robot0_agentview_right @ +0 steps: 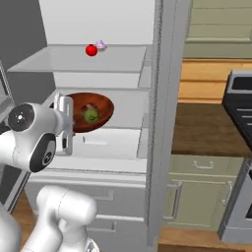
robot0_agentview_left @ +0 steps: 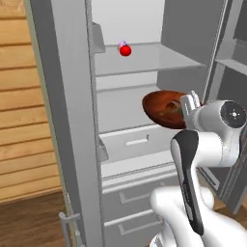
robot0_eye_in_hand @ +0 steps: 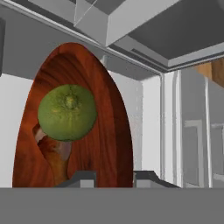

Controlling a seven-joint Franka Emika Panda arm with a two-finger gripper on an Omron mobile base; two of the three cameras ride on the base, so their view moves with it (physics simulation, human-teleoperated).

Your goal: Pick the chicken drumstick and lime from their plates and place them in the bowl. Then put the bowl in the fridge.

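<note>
My gripper [robot0_agentview_left: 187,107] is shut on the rim of the reddish-brown bowl [robot0_agentview_left: 161,110] and holds it tilted at the front of the open fridge [robot0_agentview_left: 144,60], by its middle shelf. In the right base view the gripper [robot0_agentview_right: 65,119] grips the near edge of the bowl [robot0_agentview_right: 101,109], and the lime [robot0_agentview_right: 90,116] lies inside. In the hand view the gripper [robot0_eye_in_hand: 113,176] clamps the rim of the bowl [robot0_eye_in_hand: 109,131]. There the lime [robot0_eye_in_hand: 67,112] rests on the chicken drumstick [robot0_eye_in_hand: 54,155], which shows partly beneath it. The plates are out of view.
A red ball [robot0_agentview_left: 125,50] and a small pale object sit on the upper shelf [robot0_agentview_right: 78,63]. A white drawer [robot0_agentview_left: 137,141] lies below the bowl. The open grey door [robot0_agentview_left: 62,106] stands at left. Pale green cabinets [robot0_agentview_right: 202,189] and a stove [robot0_agentview_right: 241,98] are to the right.
</note>
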